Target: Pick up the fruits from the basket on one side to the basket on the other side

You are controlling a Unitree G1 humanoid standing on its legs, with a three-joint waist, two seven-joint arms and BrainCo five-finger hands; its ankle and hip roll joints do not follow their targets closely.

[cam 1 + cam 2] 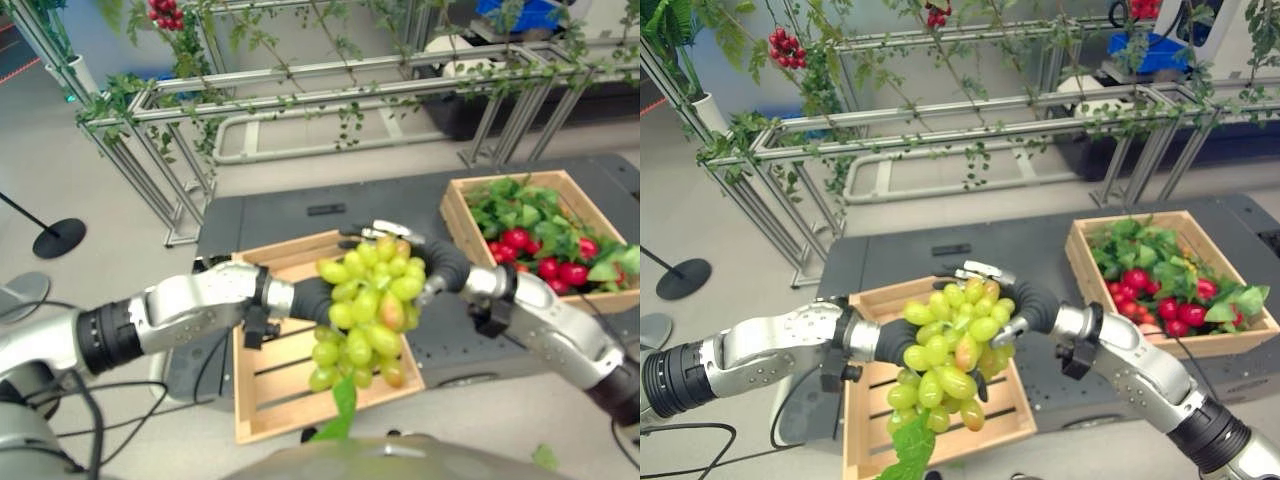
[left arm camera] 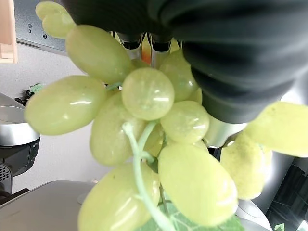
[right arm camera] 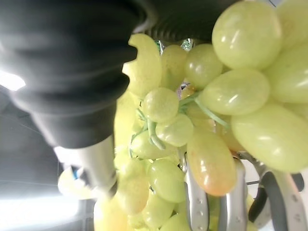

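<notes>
Grapes (image 1: 368, 310): one bunch, two hands

Both head eyes look down from above, sharing the grapes (image 1: 368, 310) at centre; wrist cameras press close against them.

No text, label or number can be read anywhere.

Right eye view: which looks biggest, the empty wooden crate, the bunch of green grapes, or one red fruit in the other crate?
1. Empty wooden crate
2. Bunch of green grapes, though it hangs nearer the camera
3. One red fruit, clearly smallest
</notes>
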